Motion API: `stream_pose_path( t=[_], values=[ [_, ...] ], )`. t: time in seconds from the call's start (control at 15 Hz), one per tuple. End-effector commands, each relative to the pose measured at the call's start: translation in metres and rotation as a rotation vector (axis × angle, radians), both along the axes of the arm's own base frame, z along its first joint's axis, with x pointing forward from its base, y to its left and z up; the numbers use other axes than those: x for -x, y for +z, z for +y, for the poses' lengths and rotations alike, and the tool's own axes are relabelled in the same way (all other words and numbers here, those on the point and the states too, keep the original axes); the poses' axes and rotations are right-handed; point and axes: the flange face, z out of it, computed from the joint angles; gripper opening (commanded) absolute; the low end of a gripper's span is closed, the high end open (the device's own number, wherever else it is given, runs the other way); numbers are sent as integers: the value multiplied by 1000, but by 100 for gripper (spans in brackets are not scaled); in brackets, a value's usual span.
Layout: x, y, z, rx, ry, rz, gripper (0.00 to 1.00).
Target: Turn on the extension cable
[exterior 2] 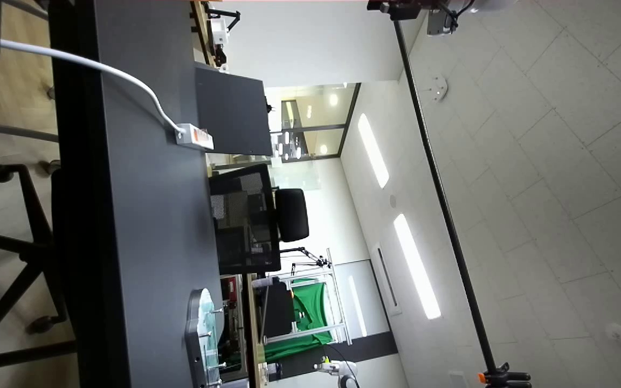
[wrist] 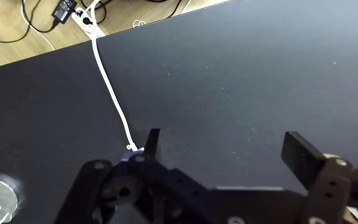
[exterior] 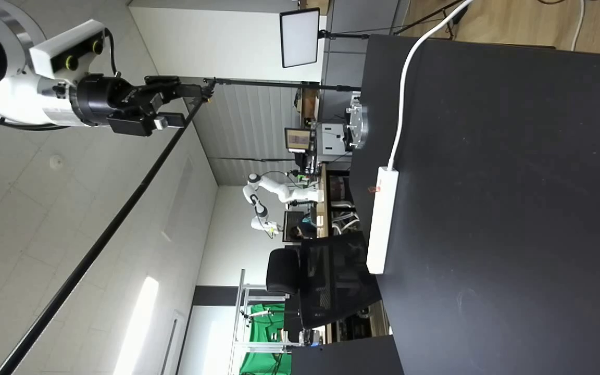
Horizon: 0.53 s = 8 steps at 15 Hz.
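The extension cable is a white bar (exterior: 383, 221) lying on the black table, with a white cord running from one end. It shows end-on in an exterior view (exterior 2: 194, 137), with an orange-red mark near its cord end. In the wrist view its cord (wrist: 113, 96) runs over the table, and most of the bar is hidden behind my gripper's left finger. My gripper (exterior: 191, 105) is open and empty, high above the table and well apart from the bar. In the wrist view the gripper (wrist: 222, 132) has its fingers wide apart with only table between them.
The exterior views stand turned on their side. A round clear plate with metal posts (exterior 2: 202, 334) sits on the black table (exterior: 498, 208). A black chair (exterior: 331, 276) stands beyond the table. Another power strip (wrist: 87, 23) lies on the floor past the table edge.
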Motion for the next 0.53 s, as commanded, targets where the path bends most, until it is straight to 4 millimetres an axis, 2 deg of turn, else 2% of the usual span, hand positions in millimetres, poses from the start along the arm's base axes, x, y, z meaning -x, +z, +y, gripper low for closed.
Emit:
stream_pose_path(
  t=[0.0,0.27,0.47],
  values=[
    [-14,-14,-6,-2,159,11,100],
    [-58,-58,-31,16,398,36,100],
    [-101,-99,-57,105,425,16,100]
  ],
)
